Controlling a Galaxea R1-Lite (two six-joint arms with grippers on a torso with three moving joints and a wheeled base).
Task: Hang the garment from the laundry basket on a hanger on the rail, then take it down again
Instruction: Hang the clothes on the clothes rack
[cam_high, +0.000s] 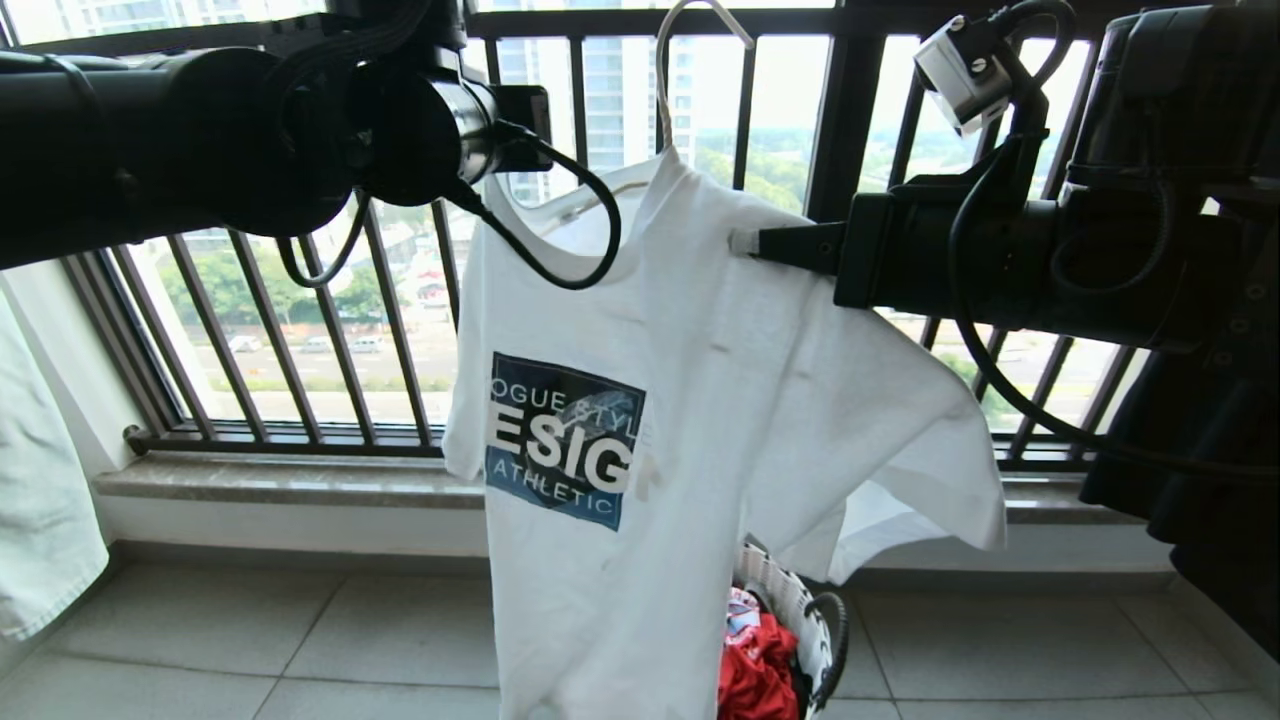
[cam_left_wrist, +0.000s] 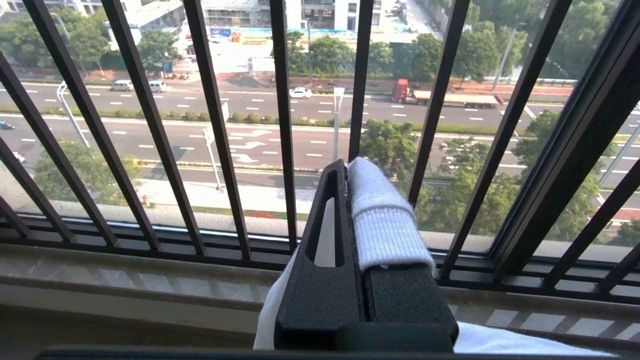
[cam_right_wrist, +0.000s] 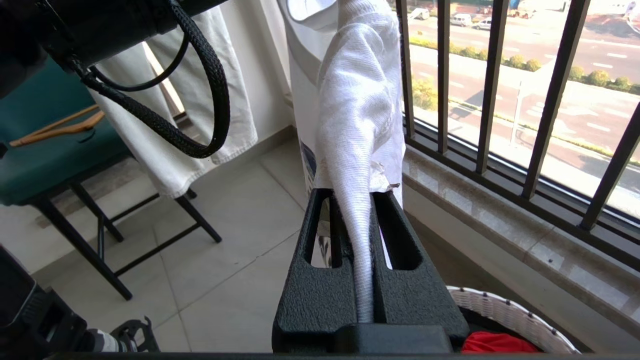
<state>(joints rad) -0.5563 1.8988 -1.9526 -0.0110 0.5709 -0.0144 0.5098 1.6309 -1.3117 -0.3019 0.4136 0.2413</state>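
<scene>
So the white T-shirt (cam_high: 680, 400) is up in the air in front of the black railing (cam_high: 400, 330), draped on the thin cream wire hanger (cam_high: 665, 90), whose hook pokes up out of the collar toward the top of the head view. The blue logo square faces the camera and the hem hangs down low, covering part of the laundry basket (cam_high: 800, 620) on the tiled floor (cam_high: 250, 640) right behind and below it. There's a red garment (cam_high: 755, 675) sitting in that basket.

Right tool (cam_high: 745, 242) is clamped tight on the shirt's shoulder fabric; the right wrist view shows a bunched ridge of white cloth squeezed between the fingers (cam_right_wrist: 320, 280). Left tool (cam_left_wrist: 350, 210) is together too, pinching the ribbed collar edge, with the cloth folded over one finger in its wrist view. In the head view that end of the left arm is mostly hidden behind its own wrist.

Off to the side there's a pale cloth (cam_high: 40, 500) hanging and a teal chair (cam_right_wrist: 55, 150) with a wooden hanger (cam_right_wrist: 60, 127) lying on it.
</scene>
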